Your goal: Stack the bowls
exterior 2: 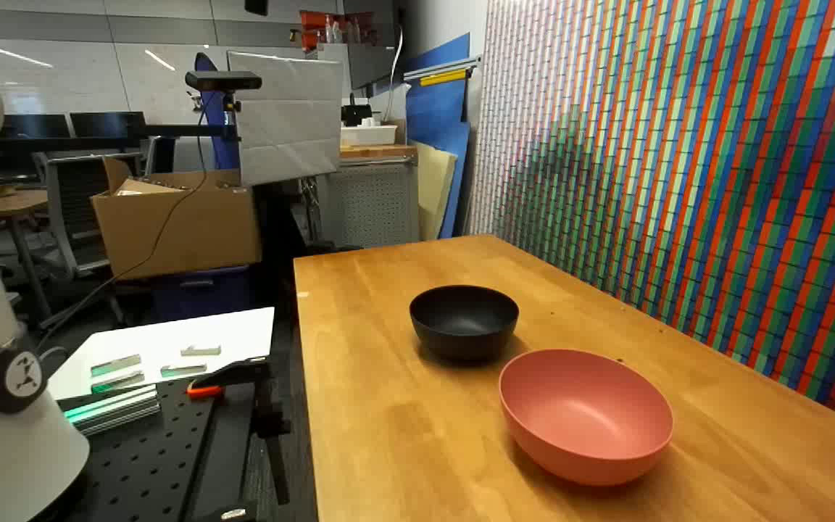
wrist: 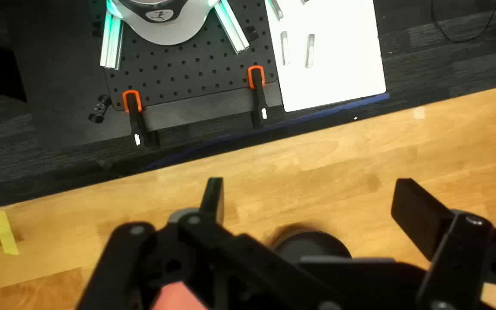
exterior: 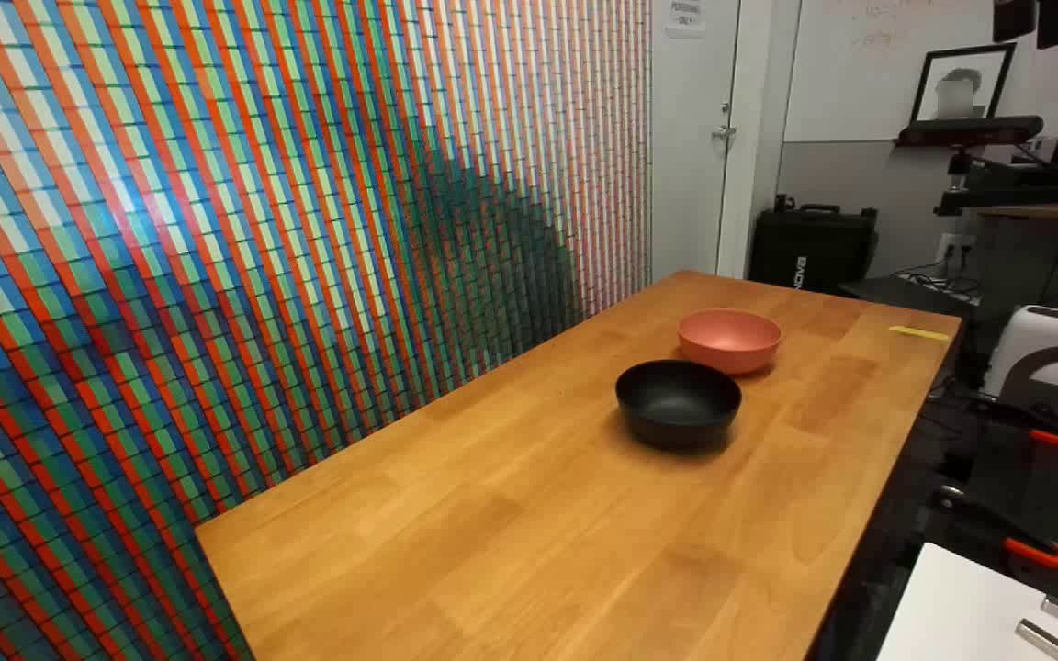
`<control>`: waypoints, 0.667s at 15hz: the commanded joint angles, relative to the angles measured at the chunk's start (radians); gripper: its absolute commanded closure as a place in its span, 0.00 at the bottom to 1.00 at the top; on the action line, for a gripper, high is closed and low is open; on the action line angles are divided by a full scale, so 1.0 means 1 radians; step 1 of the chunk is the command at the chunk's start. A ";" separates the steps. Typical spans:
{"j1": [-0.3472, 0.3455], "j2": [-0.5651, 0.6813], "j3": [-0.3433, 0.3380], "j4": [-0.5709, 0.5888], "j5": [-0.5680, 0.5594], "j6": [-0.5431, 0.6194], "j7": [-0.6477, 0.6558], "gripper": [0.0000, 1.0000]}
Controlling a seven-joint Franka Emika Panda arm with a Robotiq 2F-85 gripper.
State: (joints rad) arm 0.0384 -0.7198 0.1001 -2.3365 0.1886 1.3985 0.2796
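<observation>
Awaiting stacking: one black bowl [exterior 2: 464, 322], empty; one pink bowl [exterior 2: 586, 417], empty. Location: both upright on the bench [exterior: 492, 542], just beside each other, neither nested. Fingers [wrist: 420, 217]: spread wide in the wrist view, above the bench, holding nothing. Completed: no part of the stack. Outstanding, by judgement: the whole job, gripping one bowl, lifting it, lowering it into its fellow, letting go.
</observation>
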 commanded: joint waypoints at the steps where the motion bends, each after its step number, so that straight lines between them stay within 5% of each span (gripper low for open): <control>1: -0.018 0.000 0.012 0.004 0.006 -0.003 -0.009 0.00; 10: 0.011 0.296 0.166 0.125 -0.061 0.430 0.049 0.00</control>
State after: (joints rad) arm 0.0374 -0.5808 0.2075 -2.2991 0.1645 1.7181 0.2824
